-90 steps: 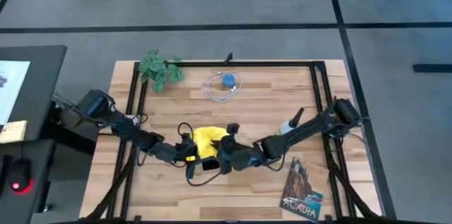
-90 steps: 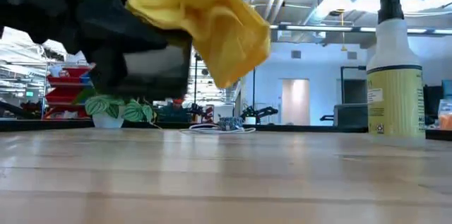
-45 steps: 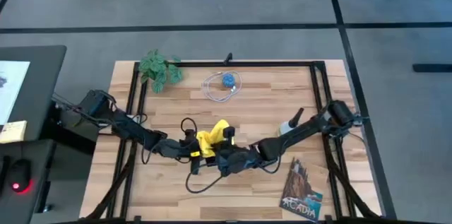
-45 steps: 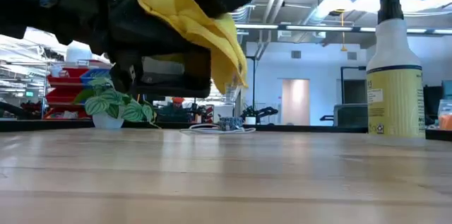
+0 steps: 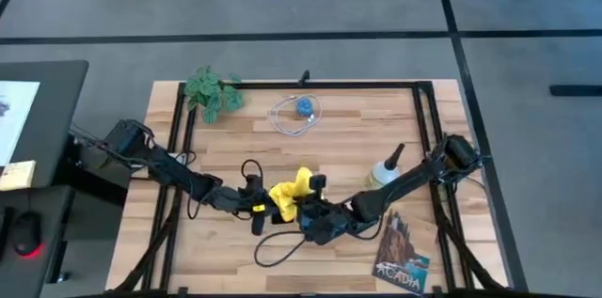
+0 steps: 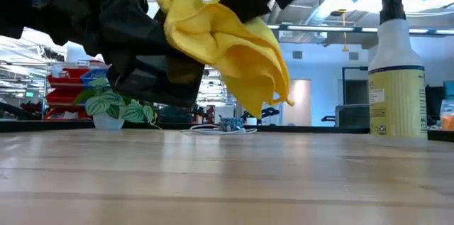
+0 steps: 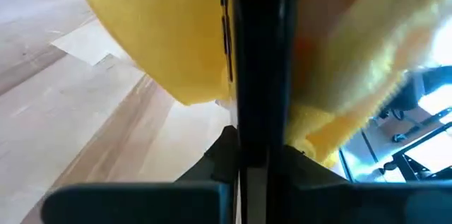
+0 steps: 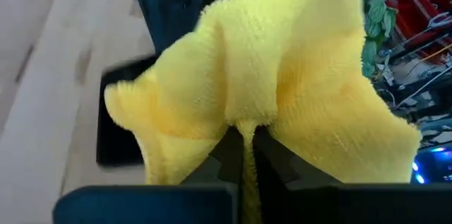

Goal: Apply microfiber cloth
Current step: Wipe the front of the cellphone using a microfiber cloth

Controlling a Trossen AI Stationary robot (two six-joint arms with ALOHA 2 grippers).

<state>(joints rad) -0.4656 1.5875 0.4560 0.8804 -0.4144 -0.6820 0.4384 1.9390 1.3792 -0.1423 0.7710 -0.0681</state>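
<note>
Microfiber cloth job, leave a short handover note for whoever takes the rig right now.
Right end effector: shut on the microfiber cloth, holding it bunched in the air above the table, near the front middle.
Left end effector: shut on a thin dark slab, apparently the phone, also lifted, edge-on right beside the cloth.
Done: both things are picked up and brought together.
Left: wipe the cloth over the phone's face, then set both down.
Spray bottle and booklet stand aside, untouched.

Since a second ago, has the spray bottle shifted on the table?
No. In the high view the spray bottle sat tight against the right arm a second ago; now the arm has dropped toward the booklet and the bottle stands clear.
</note>
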